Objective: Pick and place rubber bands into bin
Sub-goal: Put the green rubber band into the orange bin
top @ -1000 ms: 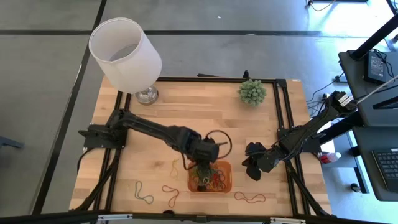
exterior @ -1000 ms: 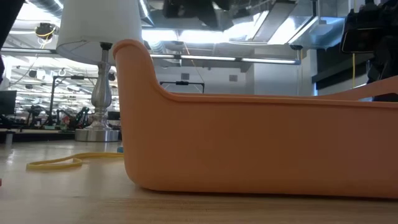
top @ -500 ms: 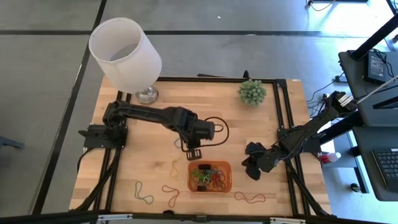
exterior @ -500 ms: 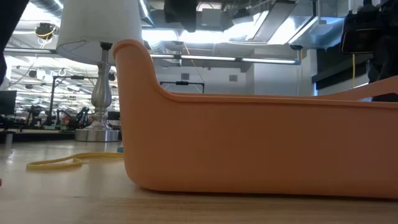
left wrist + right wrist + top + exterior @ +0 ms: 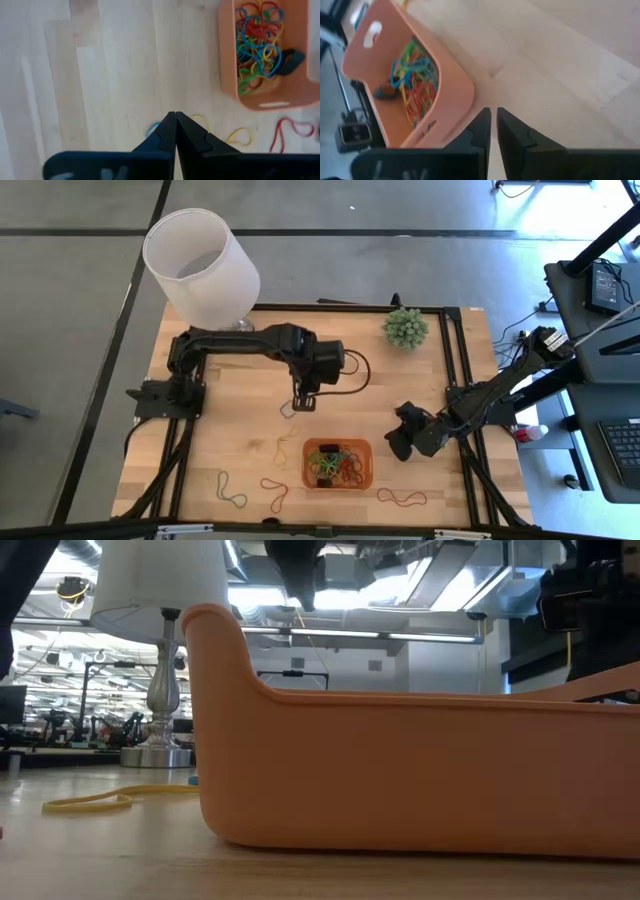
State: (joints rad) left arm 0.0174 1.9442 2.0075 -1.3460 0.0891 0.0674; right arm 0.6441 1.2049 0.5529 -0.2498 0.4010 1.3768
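Note:
The orange bin (image 5: pixel 337 463) sits near the table's front edge with a tangle of coloured rubber bands (image 5: pixel 257 42) in it. Loose bands lie flat on the wood: one (image 5: pixel 289 409) right beside my left gripper, a yellow one (image 5: pixel 280 448), and others along the front edge (image 5: pixel 232 490) (image 5: pixel 275 493) (image 5: pixel 400 498). My left gripper (image 5: pixel 303 398) hangs shut above the table's middle, beyond the bin, pointing down with nothing in it (image 5: pixel 175 117). My right gripper (image 5: pixel 400 442) waits right of the bin, its fingers (image 5: pixel 492 112) shut to a thin slit with nothing between them.
A lamp with a large white shade (image 5: pixel 200 265) stands at the far left corner. A small green plant (image 5: pixel 405 328) stands at the far right. In the low view the bin's wall (image 5: pixel 400 770) fills most of the picture, with a yellow band (image 5: pixel 90 802) on the wood beside it.
My left gripper has moved away from high above the bin and travelled toward the table's far edge, rolling about its own axis on the way; it now hangs over the middle of the table. My right gripper has rolled a little at the wrist without leaving its place.

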